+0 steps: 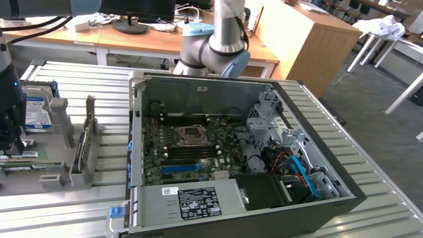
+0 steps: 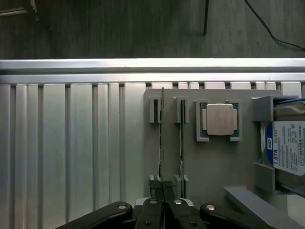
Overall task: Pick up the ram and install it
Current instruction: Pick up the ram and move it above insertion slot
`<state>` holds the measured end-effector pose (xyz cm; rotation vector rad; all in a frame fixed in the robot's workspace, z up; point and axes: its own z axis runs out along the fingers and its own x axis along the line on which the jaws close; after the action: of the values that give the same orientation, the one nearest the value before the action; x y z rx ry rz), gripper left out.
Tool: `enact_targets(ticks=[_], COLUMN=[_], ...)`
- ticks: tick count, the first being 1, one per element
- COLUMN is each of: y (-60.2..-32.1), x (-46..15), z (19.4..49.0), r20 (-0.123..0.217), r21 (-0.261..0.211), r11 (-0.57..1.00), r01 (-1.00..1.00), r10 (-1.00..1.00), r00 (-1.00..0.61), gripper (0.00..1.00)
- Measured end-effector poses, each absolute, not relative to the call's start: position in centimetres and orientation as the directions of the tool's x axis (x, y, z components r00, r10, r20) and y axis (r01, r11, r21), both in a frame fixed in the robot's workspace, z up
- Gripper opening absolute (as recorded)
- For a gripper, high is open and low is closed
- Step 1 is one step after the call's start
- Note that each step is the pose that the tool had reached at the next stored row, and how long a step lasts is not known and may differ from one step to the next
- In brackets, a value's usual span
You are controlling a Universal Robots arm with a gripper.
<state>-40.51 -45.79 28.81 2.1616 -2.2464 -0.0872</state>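
Green ram [image 2: 162, 133] stands edge-on, one end hidden where the hand [image 2: 163, 185] clamps onto it

A robotics lab: wooden desks [image 1: 132, 37], a monitor [image 1: 135, 7], an opened computer case [image 1: 198, 91] on an aluminium bench [image 1: 79, 84].

Ribbed aluminium tabletop [image 1: 66, 84] carries an open computer case [image 1: 198, 96] centrally, with a grey fixture plate [image 2: 209, 167] at its 9 o'clock.
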Motion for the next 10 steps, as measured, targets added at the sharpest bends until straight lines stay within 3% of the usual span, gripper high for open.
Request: enact_targets(ticks=[10], y=[-45.8], x=[-40.4], z=[31.3], r20=[-0.022], r21=[0.061], r11=[0.038], r01=[-0.997], r10=[-0.999], r00=[-0.039], gripper=[0.12])
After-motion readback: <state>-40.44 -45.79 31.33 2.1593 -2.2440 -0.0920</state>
